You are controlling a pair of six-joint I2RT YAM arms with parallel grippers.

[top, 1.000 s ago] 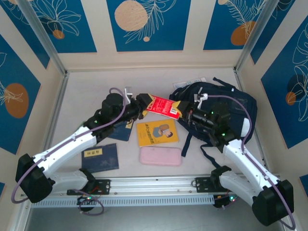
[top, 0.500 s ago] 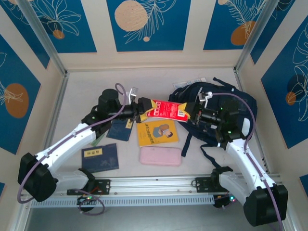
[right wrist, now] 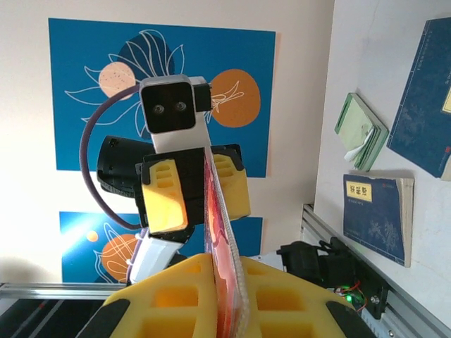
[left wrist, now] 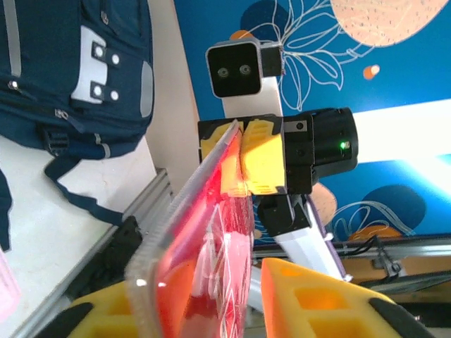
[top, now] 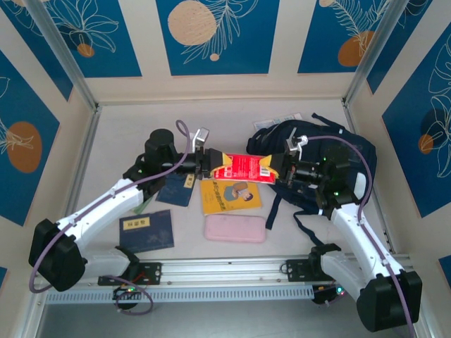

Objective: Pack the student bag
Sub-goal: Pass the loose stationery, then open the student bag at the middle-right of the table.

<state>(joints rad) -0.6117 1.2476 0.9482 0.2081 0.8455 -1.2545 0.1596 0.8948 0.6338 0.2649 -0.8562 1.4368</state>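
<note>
right gripper clamped tight on one end of red book, left gripper still closing around the opposite end, beside student bag.

Student bag, dark navy backpack, grey patches, lying at right; straps trailing toward near edge

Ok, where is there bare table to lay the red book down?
Roomiest for the red book: the rear strip of table along the back wall, left of the student bag. Also the left edge, between the side wall and the left arm. Crowded: centre front, with yellow book, pink pouch, near navy booklet, far navy booklet; the bag fills the right.
</note>
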